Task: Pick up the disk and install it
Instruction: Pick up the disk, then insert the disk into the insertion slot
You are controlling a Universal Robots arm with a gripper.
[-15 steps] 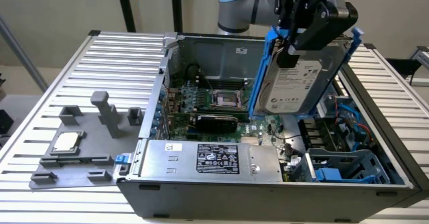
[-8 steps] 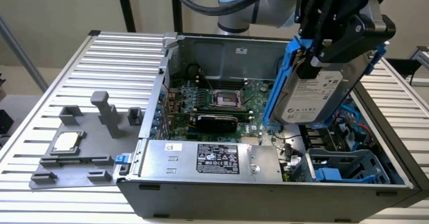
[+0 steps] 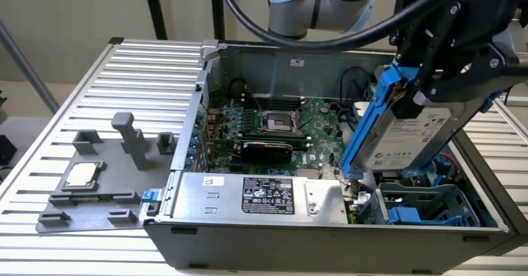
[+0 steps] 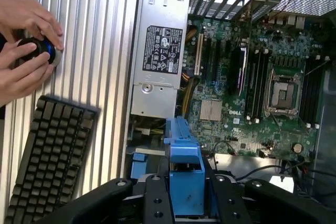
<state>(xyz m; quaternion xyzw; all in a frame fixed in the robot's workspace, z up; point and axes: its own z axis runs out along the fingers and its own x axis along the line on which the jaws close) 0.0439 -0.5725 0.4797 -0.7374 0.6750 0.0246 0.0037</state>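
Your pincer [image 3: 422,93] is clamped on the disk [image 3: 410,138] by its blue frame. The disk hangs tilted above the open computer case [image 3: 330,242], over the blue drive cage [image 3: 417,205] in the corner beside the silver power supply [image 3: 256,195]. Two hands [image 4: 23,24] hold a knob [image 4: 35,49] near the keyboard [image 4: 50,156] on the desk [image 3: 140,65].

You have disk [image 3: 408,143] hanging tilted in gripper [image 3: 417,99], over open case [image 3: 330,242] at exterior view's right, above drive cage [image 3: 421,205]. Power supply [image 3: 264,195] sits along case's near wall, motherboard [image 3: 276,124] behind it. On exterior view's left of case, fixture plate [image 3: 83,217] lies on table [image 3: 148,65], chip [image 3: 83,175] on it.
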